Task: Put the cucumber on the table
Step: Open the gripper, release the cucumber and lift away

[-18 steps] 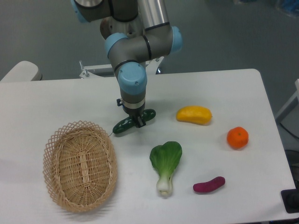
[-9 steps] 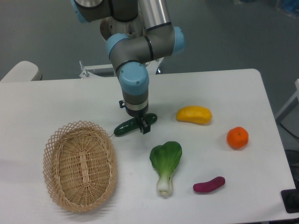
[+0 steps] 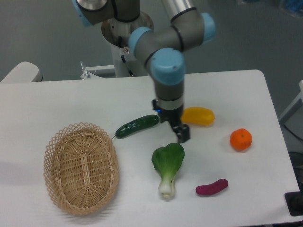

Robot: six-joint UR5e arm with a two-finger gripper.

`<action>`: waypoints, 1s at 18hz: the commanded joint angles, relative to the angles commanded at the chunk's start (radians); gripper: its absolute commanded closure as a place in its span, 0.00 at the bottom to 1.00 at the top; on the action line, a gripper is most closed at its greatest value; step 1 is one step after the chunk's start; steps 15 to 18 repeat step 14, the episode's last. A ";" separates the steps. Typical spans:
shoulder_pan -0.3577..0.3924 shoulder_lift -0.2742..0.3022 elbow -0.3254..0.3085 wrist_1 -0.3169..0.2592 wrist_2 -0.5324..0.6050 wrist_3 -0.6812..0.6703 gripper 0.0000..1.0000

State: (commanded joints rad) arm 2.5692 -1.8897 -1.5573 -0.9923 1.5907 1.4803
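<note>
The dark green cucumber [image 3: 137,126] lies flat on the white table [image 3: 71,101], just right of the basket's upper rim, with nothing holding it. My gripper [image 3: 178,132] hangs to the right of it, clear of its right tip, between the cucumber and the yellow fruit and just above the bok choy. Its black fingers [image 3: 183,133] point down and hold nothing. From this angle the gap between them does not show.
An oval wicker basket [image 3: 81,167] sits at the front left. A yellow fruit [image 3: 199,116] lies right behind the gripper, an orange [image 3: 240,139] farther right. A bok choy [image 3: 168,166] and a purple eggplant [image 3: 211,187] lie near the front.
The gripper has let go of the cucumber and swung right, toward the yellow fruit. The cucumber stays lying on the table where it was set down.
</note>
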 joint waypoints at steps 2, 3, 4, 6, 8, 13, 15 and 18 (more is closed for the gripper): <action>0.037 -0.026 0.054 -0.006 -0.006 0.072 0.00; 0.046 -0.038 0.086 -0.012 -0.003 0.121 0.00; 0.064 -0.045 0.097 -0.012 0.000 0.158 0.00; 0.109 -0.046 0.108 -0.014 -0.008 0.236 0.00; 0.153 -0.046 0.118 -0.038 -0.029 0.346 0.00; 0.233 -0.042 0.108 -0.040 -0.090 0.512 0.00; 0.233 -0.042 0.106 -0.040 -0.090 0.512 0.00; 0.233 -0.042 0.106 -0.040 -0.090 0.512 0.00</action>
